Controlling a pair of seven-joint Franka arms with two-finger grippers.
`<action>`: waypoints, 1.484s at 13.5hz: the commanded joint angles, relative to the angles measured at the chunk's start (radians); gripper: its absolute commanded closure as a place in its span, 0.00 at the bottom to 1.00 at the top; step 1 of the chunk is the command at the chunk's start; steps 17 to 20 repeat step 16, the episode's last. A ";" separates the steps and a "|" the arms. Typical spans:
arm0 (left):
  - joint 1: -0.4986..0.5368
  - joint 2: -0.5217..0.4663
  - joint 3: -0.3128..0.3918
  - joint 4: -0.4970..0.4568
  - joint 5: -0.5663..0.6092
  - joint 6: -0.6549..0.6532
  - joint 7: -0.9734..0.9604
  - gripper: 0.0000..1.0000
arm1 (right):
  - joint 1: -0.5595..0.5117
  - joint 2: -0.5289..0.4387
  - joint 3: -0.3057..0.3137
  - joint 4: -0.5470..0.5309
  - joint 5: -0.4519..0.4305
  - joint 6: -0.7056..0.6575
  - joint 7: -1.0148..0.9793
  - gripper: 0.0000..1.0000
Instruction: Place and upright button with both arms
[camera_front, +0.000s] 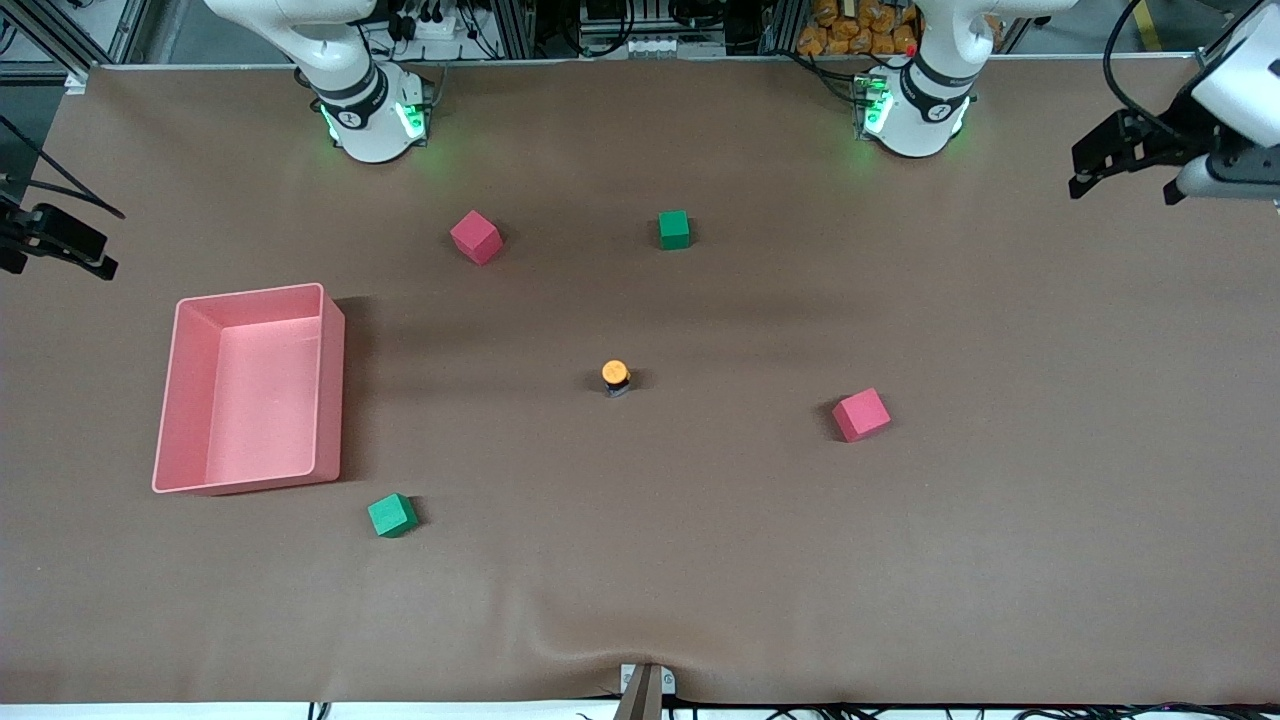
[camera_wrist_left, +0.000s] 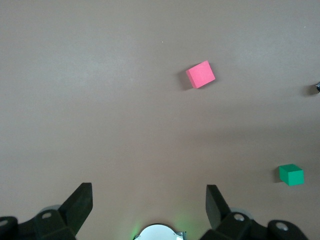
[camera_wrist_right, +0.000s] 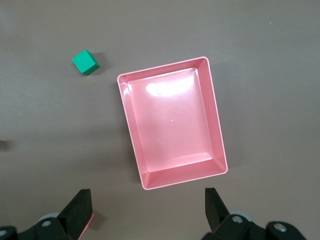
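Observation:
The button (camera_front: 615, 376) stands upright on the brown table mat near the middle, orange cap up on its black body. Only a dark sliver of it shows at the edge of the left wrist view (camera_wrist_left: 318, 88). My left gripper (camera_front: 1088, 170) hangs open and empty in the air over the left arm's end of the table; its fingers are wide apart in the left wrist view (camera_wrist_left: 149, 200). My right gripper (camera_front: 65, 245) hangs open and empty over the right arm's end, beside the pink tray (camera_front: 330, 380); its fingers are also wide apart in the right wrist view (camera_wrist_right: 148, 202).
The pink tray (camera_wrist_right: 131, 115) is empty. A red cube (camera_front: 475, 237) and a green cube (camera_front: 674, 229) lie nearer the bases. Another red cube (camera_front: 860, 414) (camera_wrist_left: 201, 74) lies toward the left arm's end. A green cube (camera_front: 392, 514) (camera_wrist_right: 85, 62) lies nearer the camera than the tray.

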 joint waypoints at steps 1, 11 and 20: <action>0.001 -0.023 -0.016 -0.019 0.021 -0.002 0.012 0.00 | -0.004 -0.004 0.008 -0.001 0.001 -0.009 0.015 0.00; 0.041 -0.005 -0.016 0.036 -0.005 -0.006 0.006 0.00 | 0.002 -0.004 0.008 -0.001 0.003 -0.010 0.015 0.00; 0.062 0.056 -0.022 0.093 -0.010 -0.018 0.006 0.00 | 0.002 -0.002 0.008 -0.001 0.003 -0.009 0.017 0.00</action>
